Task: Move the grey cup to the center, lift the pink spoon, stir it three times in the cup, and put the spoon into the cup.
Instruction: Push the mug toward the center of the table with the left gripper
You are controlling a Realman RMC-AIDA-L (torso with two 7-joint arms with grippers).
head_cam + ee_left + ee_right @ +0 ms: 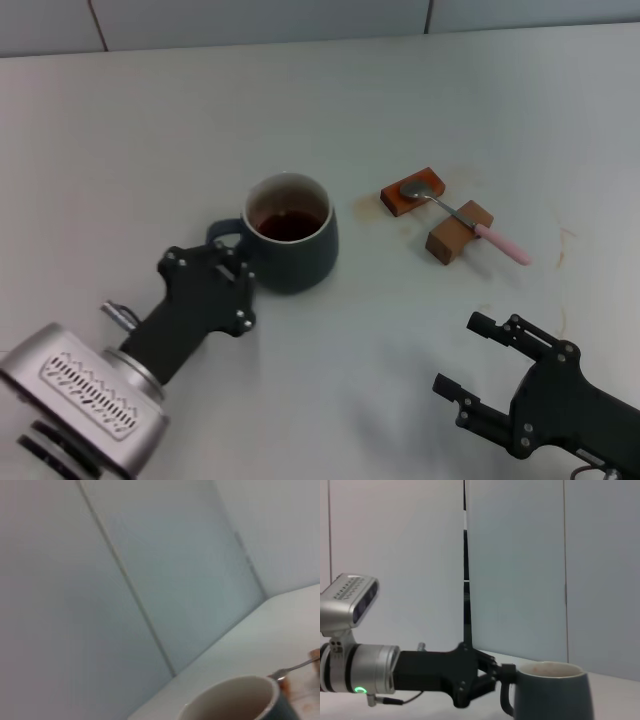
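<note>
Right gripper (470,365) hovers low over the table (120,150), jaws spread wide, holding nothing. Left gripper (232,268) sits at the cup's (292,245) handle (505,694), apparently clamped on it. Farther right, well apart from the cup, the spoon (462,214) bridges two wooden blocks (459,232).

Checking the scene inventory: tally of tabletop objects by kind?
Cups: 1, the grey cup
Spoons: 1, the pink spoon
Wooden blocks: 2, reddish block under the spoon's bowl, tan block under its stem
Total: 4
</note>
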